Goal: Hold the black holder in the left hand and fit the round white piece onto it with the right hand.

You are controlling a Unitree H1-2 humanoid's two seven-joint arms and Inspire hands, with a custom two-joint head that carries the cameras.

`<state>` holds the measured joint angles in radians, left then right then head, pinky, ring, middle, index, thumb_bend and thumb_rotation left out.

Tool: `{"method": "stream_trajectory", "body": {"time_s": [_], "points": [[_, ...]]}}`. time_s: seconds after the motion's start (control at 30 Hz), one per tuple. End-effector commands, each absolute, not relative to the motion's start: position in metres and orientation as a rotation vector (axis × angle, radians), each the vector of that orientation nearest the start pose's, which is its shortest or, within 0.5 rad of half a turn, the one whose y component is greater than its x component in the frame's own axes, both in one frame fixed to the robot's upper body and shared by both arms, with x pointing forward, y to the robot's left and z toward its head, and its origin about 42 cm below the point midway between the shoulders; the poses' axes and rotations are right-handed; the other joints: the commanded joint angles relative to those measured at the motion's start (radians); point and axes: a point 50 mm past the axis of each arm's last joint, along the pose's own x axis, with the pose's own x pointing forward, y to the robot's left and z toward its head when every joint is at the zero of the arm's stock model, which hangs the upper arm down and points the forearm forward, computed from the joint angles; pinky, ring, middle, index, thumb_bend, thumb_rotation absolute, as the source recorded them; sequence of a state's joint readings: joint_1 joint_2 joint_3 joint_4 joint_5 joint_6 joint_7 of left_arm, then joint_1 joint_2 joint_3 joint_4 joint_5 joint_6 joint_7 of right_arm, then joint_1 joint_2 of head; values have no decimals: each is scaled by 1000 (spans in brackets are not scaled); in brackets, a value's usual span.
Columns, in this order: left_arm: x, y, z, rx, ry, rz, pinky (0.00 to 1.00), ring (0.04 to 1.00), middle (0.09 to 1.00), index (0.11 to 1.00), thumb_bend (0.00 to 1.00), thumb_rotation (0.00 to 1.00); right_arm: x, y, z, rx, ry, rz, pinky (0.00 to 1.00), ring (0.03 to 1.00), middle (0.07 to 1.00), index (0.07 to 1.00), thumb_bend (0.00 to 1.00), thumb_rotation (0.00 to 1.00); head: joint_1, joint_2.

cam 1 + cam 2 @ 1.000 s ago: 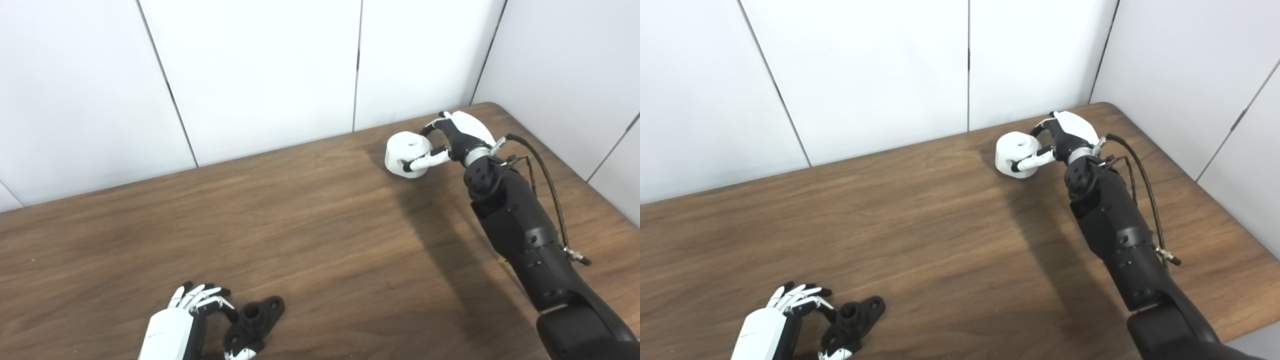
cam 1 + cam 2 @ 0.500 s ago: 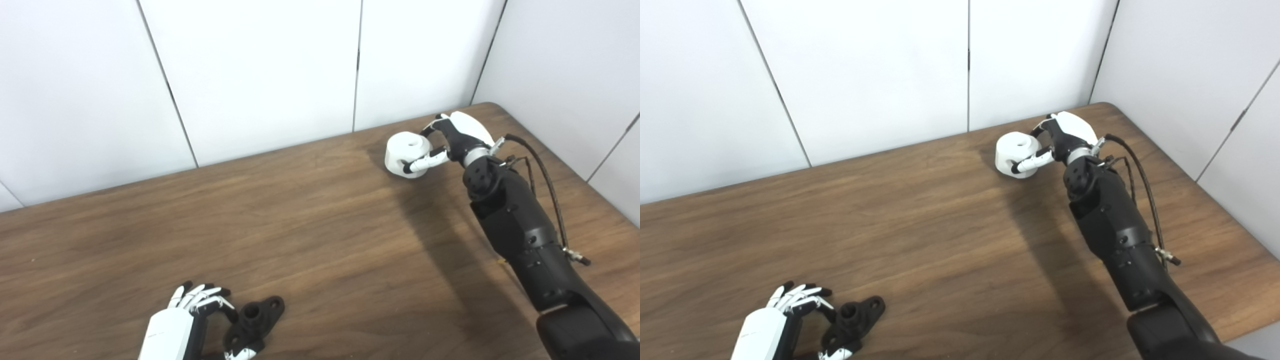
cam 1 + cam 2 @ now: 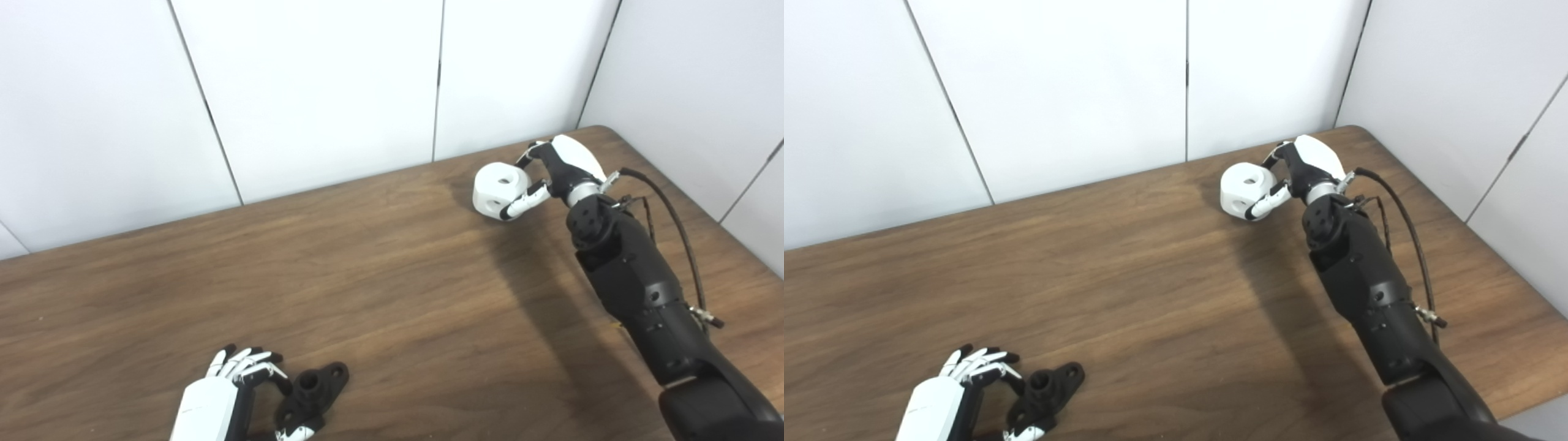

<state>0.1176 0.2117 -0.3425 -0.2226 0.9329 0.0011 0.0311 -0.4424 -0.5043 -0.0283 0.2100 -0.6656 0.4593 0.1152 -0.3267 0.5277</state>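
1. Step in hand: pickup. The right robot hand [image 3: 547,176] grips the round white piece [image 3: 499,189] near the table's [image 3: 392,282] far right corner, tilted, its hole facing the camera.
2. The left robot hand [image 3: 236,383] curls around the black holder [image 3: 309,392] at the near edge; whether it grips firmly I cannot tell.
3. Next: carry the piece across to the holder, well apart, and align hole with boss.
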Motion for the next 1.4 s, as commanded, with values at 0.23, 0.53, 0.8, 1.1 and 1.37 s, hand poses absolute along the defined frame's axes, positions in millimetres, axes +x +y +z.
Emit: {"method": "stream_trajectory", "body": {"time_s": [0.23, 0.53, 0.8, 1.1, 1.37], "points": [[227, 186, 108, 1116, -183, -291, 949, 835, 753, 485, 521, 44, 417, -398, 247, -1097, 145, -364, 1000, 1000, 886, 487, 521, 133, 7, 0], [226, 185, 108, 1122, -184, -292, 941, 832, 747, 485, 521, 45, 411, -388, 259, -1102, 87, -323, 1000, 1000, 880, 487, 523, 134, 26, 8], [226, 180, 111, 1127, -182, -297, 944, 833, 747, 485, 521, 45, 402, -362, 289, -1155, 35, -178, 1000, 988, 869, 487, 522, 138, 79, 22], [226, 171, 112, 1122, -182, -296, 942, 838, 749, 485, 521, 45, 383, -328, 314, -1190, -13, -15, 1000, 972, 858, 487, 524, 138, 176, 41], [225, 161, 110, 1127, -179, -297, 962, 853, 759, 485, 521, 47, 365, -302, 330, -1217, -43, 141, 1000, 957, 850, 485, 524, 139, 257, 66]]}}
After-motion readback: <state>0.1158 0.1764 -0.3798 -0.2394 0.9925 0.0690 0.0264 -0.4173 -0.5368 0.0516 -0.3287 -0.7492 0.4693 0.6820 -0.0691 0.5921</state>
